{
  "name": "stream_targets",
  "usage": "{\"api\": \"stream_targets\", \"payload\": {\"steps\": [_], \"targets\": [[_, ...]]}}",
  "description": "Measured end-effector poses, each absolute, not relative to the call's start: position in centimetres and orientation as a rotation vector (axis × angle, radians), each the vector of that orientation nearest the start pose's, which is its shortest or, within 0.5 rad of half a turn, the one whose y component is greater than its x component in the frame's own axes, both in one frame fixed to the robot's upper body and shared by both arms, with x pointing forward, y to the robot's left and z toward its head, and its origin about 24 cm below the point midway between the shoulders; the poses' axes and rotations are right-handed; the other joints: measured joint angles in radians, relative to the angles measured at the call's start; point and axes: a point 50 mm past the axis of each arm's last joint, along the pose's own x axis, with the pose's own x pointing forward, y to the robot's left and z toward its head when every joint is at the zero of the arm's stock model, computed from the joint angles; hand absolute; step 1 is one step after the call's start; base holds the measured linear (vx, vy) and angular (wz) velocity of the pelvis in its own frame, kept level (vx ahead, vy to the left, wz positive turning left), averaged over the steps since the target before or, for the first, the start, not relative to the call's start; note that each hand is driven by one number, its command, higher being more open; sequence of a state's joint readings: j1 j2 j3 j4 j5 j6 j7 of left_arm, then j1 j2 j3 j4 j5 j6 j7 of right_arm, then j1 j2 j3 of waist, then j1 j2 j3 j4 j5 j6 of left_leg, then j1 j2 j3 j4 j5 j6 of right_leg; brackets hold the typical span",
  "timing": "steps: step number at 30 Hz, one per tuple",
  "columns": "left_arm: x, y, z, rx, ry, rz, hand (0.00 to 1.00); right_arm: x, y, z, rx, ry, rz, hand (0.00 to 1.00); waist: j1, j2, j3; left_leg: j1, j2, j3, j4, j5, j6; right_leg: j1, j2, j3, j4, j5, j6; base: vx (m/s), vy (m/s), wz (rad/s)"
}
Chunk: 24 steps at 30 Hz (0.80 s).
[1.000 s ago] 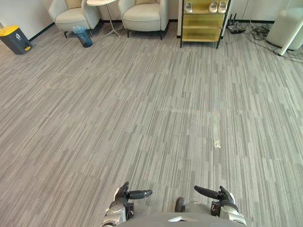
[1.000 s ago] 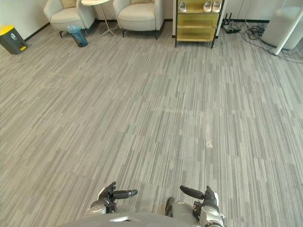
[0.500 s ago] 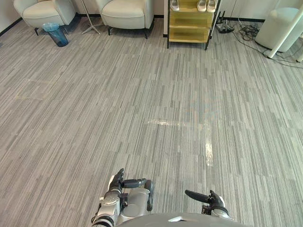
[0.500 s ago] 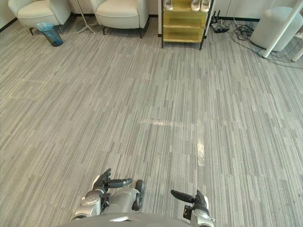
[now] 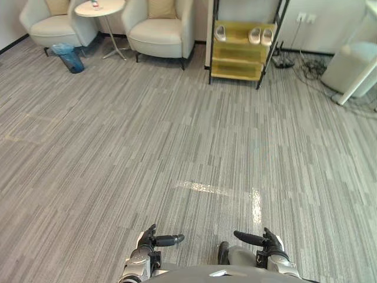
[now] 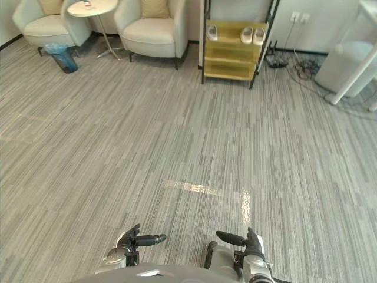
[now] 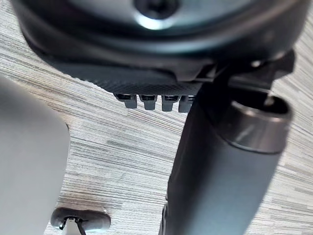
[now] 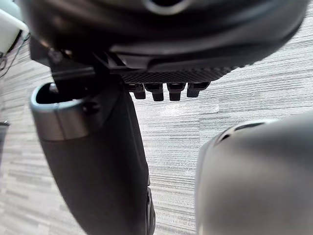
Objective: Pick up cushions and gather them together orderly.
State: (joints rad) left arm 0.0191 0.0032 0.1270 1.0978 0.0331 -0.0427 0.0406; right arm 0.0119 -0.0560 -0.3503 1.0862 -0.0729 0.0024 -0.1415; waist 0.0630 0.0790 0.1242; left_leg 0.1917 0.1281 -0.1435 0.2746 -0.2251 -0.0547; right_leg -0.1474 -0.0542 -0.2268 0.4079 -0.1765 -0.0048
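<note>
Two tan cushions lean against the backs of the cream armchairs at the far side of the room, one on the left chair and one on the right chair. Both hands hang low at the near edge of the eye views, far from the cushions. My left hand is open with its thumb pointing inward and holds nothing. My right hand mirrors it, open and empty, thumb straight. Grey striped carpet shows past both hands in the wrist views.
A round side table stands between the armchairs, with a blue bin in front of it. A yellow shelf rack holds shoes. A white cylinder and wall cables sit far right. Wide carpet lies between.
The camera has shifted and tipped up, so the chair backs, cushions and side table now show. Both hands stay low, open and empty.
</note>
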Motion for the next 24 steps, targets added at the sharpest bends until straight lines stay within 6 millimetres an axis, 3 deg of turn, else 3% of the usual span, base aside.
{"api": "stream_targets", "payload": {"steps": [1,2,3,4,5,7,9,10,11,15,19,21,23,24], "targets": [[11.3,16.7,-16.1,-0.013,1.069,0.136,1.0,10.3,-21.7,-15.8,0.003,1.099,-0.44,1.0,0.0,0.002,0.0,-0.026,0.005,-0.006,0.067,0.001,-0.015,0.032,0.007,-0.015,-0.028,-0.003,-0.002,0.33,-0.255,0.69],[11.6,16.8,-16.0,-0.002,1.056,0.131,1.0,10.0,-21.5,-15.9,0.009,1.106,-0.441,1.0,-0.006,0.001,0.002,-0.119,0.014,-0.005,0.27,0.02,-0.072,0.085,0.02,-0.044,-0.084,-0.006,-0.006,0.25,-0.21,0.61],[11.8,16.9,-15.9,0.0,1.048,0.133,1.0,10.0,-21.3,-15.9,0.005,1.107,-0.429,1.0,-0.006,0.002,0.002,-0.191,0.023,-0.001,0.409,0.063,-0.105,0.116,0.03,-0.059,-0.111,-0.008,-0.011,0.25,-0.176,0.64],[12.1,17.0,-15.7,0.004,1.033,0.139,1.0,10.0,-21.3,-15.9,-0.003,1.107,-0.419,1.0,0.0,0.002,0.011,-0.27,0.046,0.027,0.572,0.047,-0.092,0.17,0.043,-0.078,-0.145,-0.012,-0.019,0.2,-0.116,0.39],[12.3,17.1,-15.6,0.005,1.023,0.14,1.0,9.9,-21.3,-15.9,-0.005,1.11,-0.418,1.0,0.004,0.002,0.014,-0.297,0.054,0.057,0.615,0.018,-0.08,0.203,0.046,-0.083,-0.164,-0.013,-0.02,0.25,-0.096,0.23],[12.7,17.1,-15.4,0.017,1.001,0.13,1.0,9.5,-21.1,-16.1,0.005,1.125,-0.434,1.0,0.011,-0.007,0.017,-0.353,0.042,0.155,0.543,-0.055,-0.052,0.279,0.035,-0.091,-0.219,-0.01,-0.014,0.25,-0.027,0.03],[12.8,17.1,-15.3,0.025,0.991,0.123,1.0,9.6,-21.1,-16.0,0.008,1.12,-0.437,1.0,0.011,-0.008,0.018,-0.375,0.016,0.176,0.362,-0.052,-0.04,0.305,0.027,-0.092,-0.241,-0.009,-0.003,0.31,0.092,-0.01],[13.0,17.0,-15.3,0.032,0.987,0.114,1.0,9.4,-21.1,-16.0,0.008,1.12,-0.442,1.0,0.012,-0.008,0.018,-0.388,-0.009,0.176,0.179,0.003,-0.025,0.313,0.02,-0.092,-0.247,-0.017,0.014,0.28,0.15,-0.03],[13.0,17.0,-15.2,0.029,0.985,0.115,1.0,9.2,-21.1,-16.0,0.011,1.125,-0.45,1.0,0.02,-0.017,0.022,-0.375,-0.036,0.161,0.086,0.128,-0.012,0.325,0.012,-0.079,-0.247,-0.031,0.036,0.23,0.132,0.03],[13.3,18.3,-15.0,0.059,0.974,0.133,1.0,9.3,-19.7,-16.3,0.039,1.133,-0.422,1.0,0.025,-0.081,0.023,-0.332,-0.1,0.162,0.008,0.153,0.017,0.334,-0.041,-0.048,-0.256,-0.034,0.043,0.27,0.072,0.21],[13.1,18.1,-15.0,0.043,0.972,0.141,1.0,9.6,-19.3,-16.2,0.029,1.125,-0.396,1.0,0.043,-0.081,0.019,-0.267,-0.109,0.191,-0.003,0.112,0.032,0.351,-0.059,0.014,-0.206,-0.028,0.054,0.15,0.062,-0.15],[12.7,17.8,-15.2,0.033,0.984,0.137,1.0,10.0,-19.4,-16.0,0.014,1.109,-0.383,1.0,0.043,-0.076,0.018,-0.2,-0.112,0.223,-0.038,0.091,0.042,0.285,-0.093,0.054,-0.004,-0.053,0.093,0.15,0.082,-0.47],[12.4,18.2,-15.3,0.046,0.997,0.136,1.0,9.9,-19.7,-16.0,0.006,1.103,-0.384,1.0,0.033,-0.081,0.012,-0.148,-0.128,0.237,-0.061,0.073,0.064,0.147,-0.147,0.086,0.299,-0.084,0.093,0.11,0.057,-0.22],[12.3,18.3,-15.3,0.047,1.001,0.138,1.0,9.8,-19.7,-16.0,0.007,1.107,-0.383,1.0,0.033,-0.085,0.01,-0.143,-0.129,0.236,-0.062,0.071,0.065,0.138,-0.149,0.088,0.309,-0.096,0.091,0.14,-0.004,0.04]]}}
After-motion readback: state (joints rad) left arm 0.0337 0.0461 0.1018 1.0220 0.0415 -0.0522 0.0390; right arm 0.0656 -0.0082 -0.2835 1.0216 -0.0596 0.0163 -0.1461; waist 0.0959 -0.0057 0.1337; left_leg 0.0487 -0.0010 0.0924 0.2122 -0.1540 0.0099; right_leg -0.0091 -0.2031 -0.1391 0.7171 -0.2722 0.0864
